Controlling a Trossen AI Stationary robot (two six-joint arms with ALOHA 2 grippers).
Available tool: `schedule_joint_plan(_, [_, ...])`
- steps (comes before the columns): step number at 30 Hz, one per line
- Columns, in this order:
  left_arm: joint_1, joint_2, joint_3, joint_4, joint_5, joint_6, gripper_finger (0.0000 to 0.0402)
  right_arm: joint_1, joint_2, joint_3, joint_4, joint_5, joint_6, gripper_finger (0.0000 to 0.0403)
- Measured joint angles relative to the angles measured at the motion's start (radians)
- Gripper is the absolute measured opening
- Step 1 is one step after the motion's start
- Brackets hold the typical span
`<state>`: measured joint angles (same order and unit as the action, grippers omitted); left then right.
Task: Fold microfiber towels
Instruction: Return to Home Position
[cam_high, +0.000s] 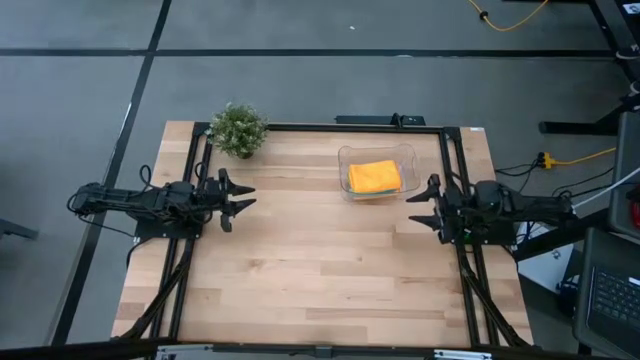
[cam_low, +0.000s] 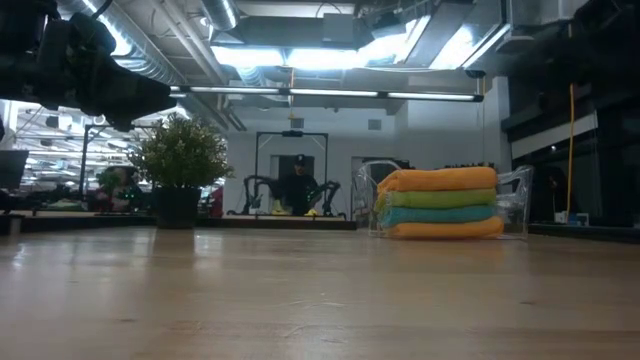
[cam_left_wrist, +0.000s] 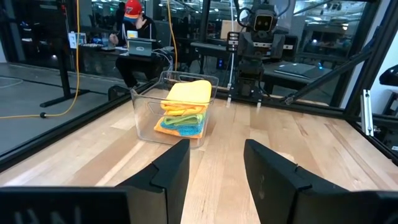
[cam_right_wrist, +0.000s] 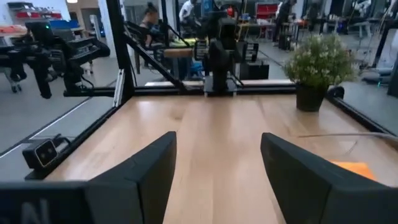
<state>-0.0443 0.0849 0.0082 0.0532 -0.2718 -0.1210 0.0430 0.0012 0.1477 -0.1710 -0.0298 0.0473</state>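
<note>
1. Towels first: the four small fuzzy microfiber towels (cam_low: 440, 203) lie folded in one stack inside the clear plastic tub (cam_high: 345, 160), toward the far right of the pale wooden table (cam_high: 320, 280). In the low view the layers run orange, lime green, teal blue, then orange at the bottom. No cloth lies on the bare wood, so the folding looks finished to me.
2. Your left gripper (cam_high: 250, 197) hangs over the left side of the table and points across toward the tub. Its two dark fingers are partly open with nothing between them.
3. Your right gripper (cam_high: 412, 210) sits over the right side, just beside the tub's near right corner. Its fingers are also partly open and it carries nothing.
4. What remains, as I judge it, is only parking the arms, and the right arm needs the most care. Draw it straight back from the tub rather than sweeping sideways. Its fingertips are close to the thin wall, and a knock could slide the light tub or upset the stack.
5. On the left, mind the small green potted plant (cam_high: 238, 130), which stands near that arm at the far edge. Pull straight back along the arm's own line and you should miss it.
6. Leave both pairs of fingers apart, hold your height above the wood, and move slowly and evenly.
</note>
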Motion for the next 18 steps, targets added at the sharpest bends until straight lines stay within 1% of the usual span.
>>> schedule_joint_plan(3, [0.000, 0.000, 0.000, 0.001, 0.000, 0.000, 0.0145, -0.004, -0.001, -0.036, 0.073, -0.006, -0.008, 0.0236])
schedule_joint_plan(7, [0.000, 0.000, 0.000, 0.000, 0.000, 0.000, 0.0145, -0.009, 0.001, -0.128, 0.183, -0.009, 0.003, 0.0236])
schedule_joint_plan(10, [0.000, 0.000, 0.000, 0.000, 0.000, 0.000, 0.0145, -0.009, 0.010, -0.140, 0.194, -0.017, 0.025, 0.0236])
schedule_joint_plan(13, [0.000, 0.000, 0.000, 0.002, 0.000, 0.000, 0.0145, -0.009, 0.008, -0.139, 0.191, -0.017, -0.003, 0.0236])
schedule_joint_plan(18, [0.000, 0.000, 0.000, 0.000, 0.000, 0.000, 0.0145, -0.009, 0.030, -0.139, 0.190, -0.015, 0.000, 0.0236])
